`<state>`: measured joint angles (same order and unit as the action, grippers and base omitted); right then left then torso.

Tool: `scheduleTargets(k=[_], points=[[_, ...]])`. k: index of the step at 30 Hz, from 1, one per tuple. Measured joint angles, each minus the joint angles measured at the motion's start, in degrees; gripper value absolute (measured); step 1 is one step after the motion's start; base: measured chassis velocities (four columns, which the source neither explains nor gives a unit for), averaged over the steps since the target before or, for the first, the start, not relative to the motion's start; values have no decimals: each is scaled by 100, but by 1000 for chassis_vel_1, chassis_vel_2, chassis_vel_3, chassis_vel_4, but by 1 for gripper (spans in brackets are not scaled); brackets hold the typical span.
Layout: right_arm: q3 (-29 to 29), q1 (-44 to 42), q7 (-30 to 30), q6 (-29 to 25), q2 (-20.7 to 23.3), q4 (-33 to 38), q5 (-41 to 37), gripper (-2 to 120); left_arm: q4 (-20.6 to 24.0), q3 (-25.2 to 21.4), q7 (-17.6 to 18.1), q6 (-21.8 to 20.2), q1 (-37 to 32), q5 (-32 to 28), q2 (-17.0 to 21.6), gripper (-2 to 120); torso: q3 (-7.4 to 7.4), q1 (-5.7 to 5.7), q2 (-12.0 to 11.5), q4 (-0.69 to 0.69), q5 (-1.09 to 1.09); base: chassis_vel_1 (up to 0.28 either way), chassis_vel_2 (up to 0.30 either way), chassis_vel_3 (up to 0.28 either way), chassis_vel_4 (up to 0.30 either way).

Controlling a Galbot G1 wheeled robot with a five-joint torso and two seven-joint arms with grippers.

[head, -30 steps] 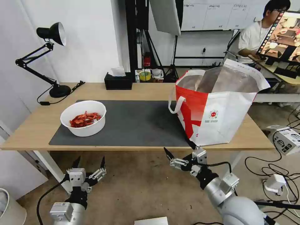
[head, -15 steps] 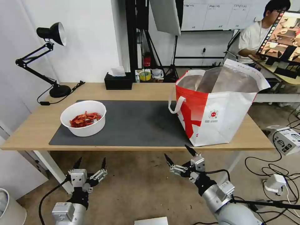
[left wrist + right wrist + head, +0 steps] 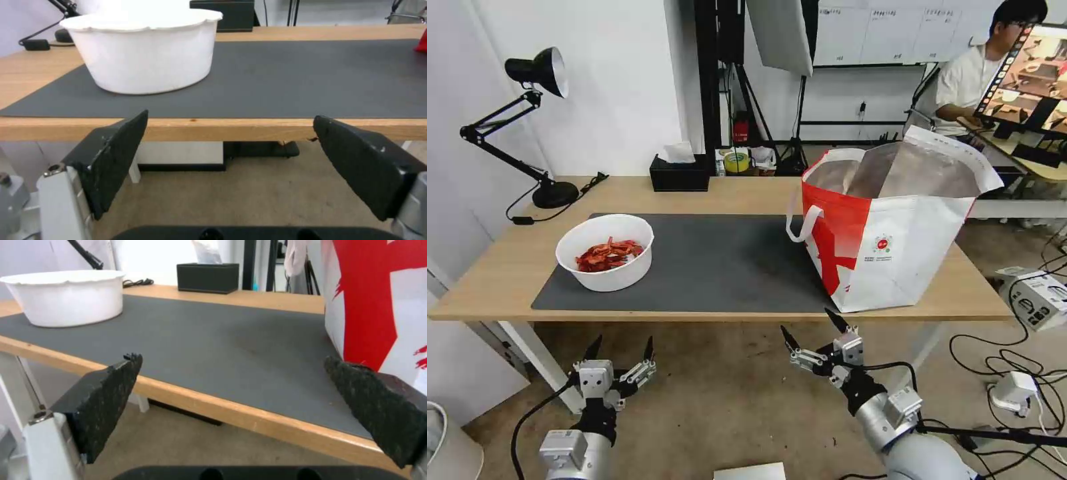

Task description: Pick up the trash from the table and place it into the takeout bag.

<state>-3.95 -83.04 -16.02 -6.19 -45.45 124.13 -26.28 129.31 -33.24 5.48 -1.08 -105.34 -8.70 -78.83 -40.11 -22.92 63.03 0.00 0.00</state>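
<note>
head view puts the white bowl of red shells [image 3: 605, 252] on the left part of the dark grey mat [image 3: 720, 260], upright and mouth-up, on the table [image 3: 740, 192]; it is the one piece of trash left on the tabletop. the takeout bag [image 3: 894, 227] stands open at the right end, foil mouth facing up. both grippers hang below and in front of the near table edge, empty, with fingers spread wide. the left gripper [image 3: 619, 348] sits almost directly under the bowl, so the bowl lies up and straight ahead of it, as the left wrist view confirms with the bowl [image 3: 144, 50] just beyond the edge. the right gripper [image 3: 812, 330] is below the bag's near corner, well apart from the bowl. the left arm is plainly the nearer one, i judge. the bowl is round, so it has no long axis to align with; a grasp likely has to take the rim or wall.
</note>
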Motion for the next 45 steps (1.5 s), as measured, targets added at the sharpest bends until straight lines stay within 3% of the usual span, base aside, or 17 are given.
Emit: scheduleTargets(k=[12,18,21,23,25,26,28,31,33,34,38,43,45], points=[[4,4,-36,7,9,-4,43,100,-7,-53,25,-23,51,-146,73,100,0,0,-1,0,0,0,0,0,0],[5,4,-36,10,10,-4,42,100,359,-355,252,-449,255,-724,435,100,0,0,-1,1,0,0,0,0,0],[4,4,-36,12,12,-4,42,100,677,-702,830,-1074,567,-1494,884,100,0,0,-1,0,0,0,0,0,0],[4,4,-36,13,12,-4,42,100,719,-802,1005,-1225,694,-1738,1041,100,0,0,-1,1,0,0,0,0,0],[3,4,-35,14,12,-3,42,100,764,-1088,1312,-1531,985,-2486,1477,100,0,0,-1,-1,-1,0,0,0,0],[3,4,-35,14,12,-3,42,100,764,-1088,1312,-1531,985,-2486,1477,100,0,0,-1,-1,-1,0,0,0,0],[3,4,-35,15,12,-3,41,100,769,-1358,1427,-1755,1160,-3168,1931,100,-1,0,-1,0,-3,0,0,0,0],[2,4,-34,16,12,-2,41,100,723,-1551,1506,-1942,1296,-3627,2359,100,-1,0,-1,0,0,0,0,0,0],[2,4,-33,17,12,-1,40,100,574,-1695,1641,-2119,1541,-4210,2882,100,-1,0,-1,1,-1,0,0,0,0],[2,4,-33,17,12,-1,40,100,574,-1695,1641,-2119,1541,-4210,2882,100,-1,0,-1,1,-1,0,0,0,0],[2,4,-33,20,13,0,37,100,106,-1510,1942,-2430,2262,-5304,3597,100,-1,0,-1,0,-1,0,0,0,0],[2,4,-32,20,13,2,36,100,-376,-1226,2140,-2792,2920,-5984,3953,100,-1,0,-1,0,-2,0,0,0,0],[2,5,-31,20,13,2,35,100,-765,-1069,2215,-3040,3390,-6364,4164,100,-1,-1,-1,-1,-1,0,0,0,0]])
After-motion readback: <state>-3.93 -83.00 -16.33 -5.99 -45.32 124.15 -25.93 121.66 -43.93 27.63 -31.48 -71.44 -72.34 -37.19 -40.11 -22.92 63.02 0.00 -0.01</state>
